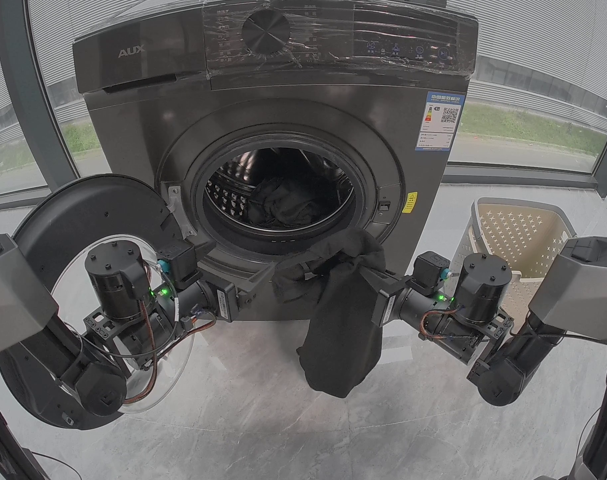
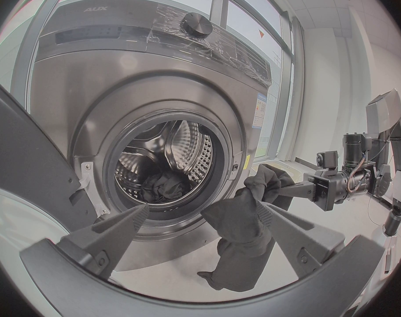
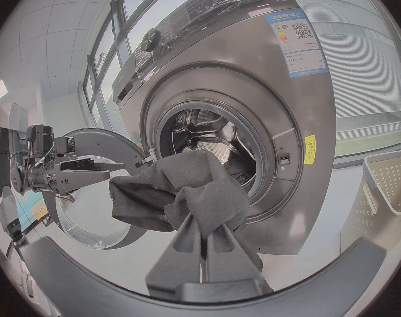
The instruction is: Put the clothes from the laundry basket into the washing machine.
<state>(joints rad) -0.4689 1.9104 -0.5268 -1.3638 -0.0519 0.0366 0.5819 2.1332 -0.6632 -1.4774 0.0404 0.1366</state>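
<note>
A dark grey garment (image 1: 340, 315) hangs in front of the washing machine (image 1: 383, 121), just below its open drum mouth (image 1: 280, 191). My right gripper (image 3: 205, 236) is shut on the garment's bunched top, and most of the cloth (image 3: 187, 190) droops toward the floor. My left gripper (image 2: 200, 208) is open at the garment's left edge; the cloth (image 2: 240, 225) lies against its right finger (image 2: 275, 225). A second dark garment (image 1: 283, 201) lies inside the drum. The cream laundry basket (image 1: 520, 235) stands on the floor to the machine's right.
The round machine door (image 1: 83, 221) is swung wide open on the left, behind my left arm. Windows run behind the machine. Pale tiled floor (image 1: 250, 408) lies in front of it.
</note>
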